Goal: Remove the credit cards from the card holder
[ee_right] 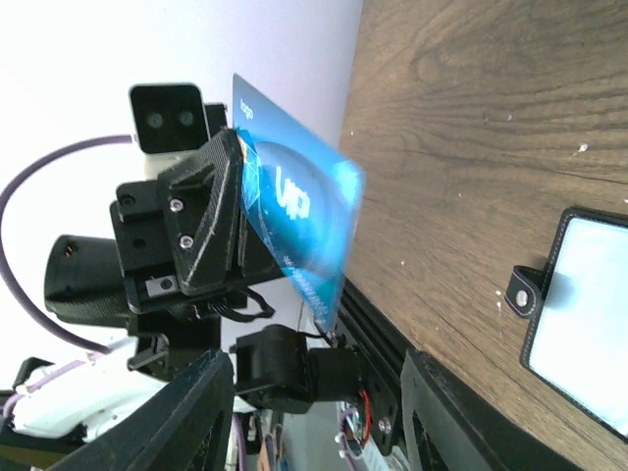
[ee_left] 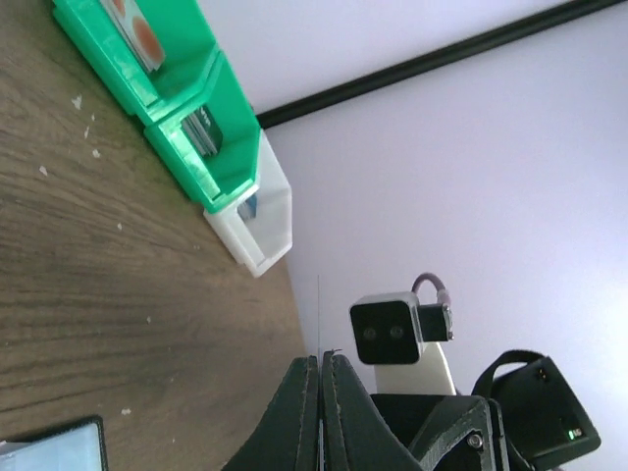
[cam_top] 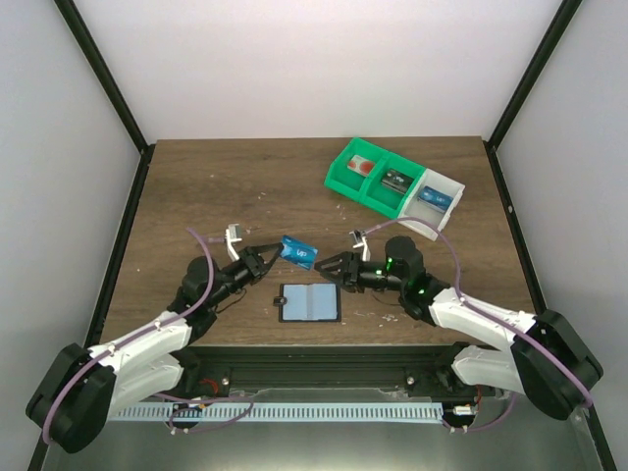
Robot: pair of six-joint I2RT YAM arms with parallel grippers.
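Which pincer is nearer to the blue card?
Left. The left pincer is shut on the blue card; the right pincer stands open just beside it, not touching.

We find the card holder (cam_top: 310, 302) lying on the table (cam_top: 216, 186) near its front edge, the bins (cam_top: 392, 184) well behind, to the right.

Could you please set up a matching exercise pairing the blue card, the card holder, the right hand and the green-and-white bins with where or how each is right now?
Things
1. blue card
2. card holder
3. right hand
4. green-and-white bins

Place or state
A. lying open on the table, between the two arms
B. open, holding nothing
C. at the far right of the table
D. pinched in the shut left hand, off the table

Pairs: 1-D, 2-A, 3-B, 4-C
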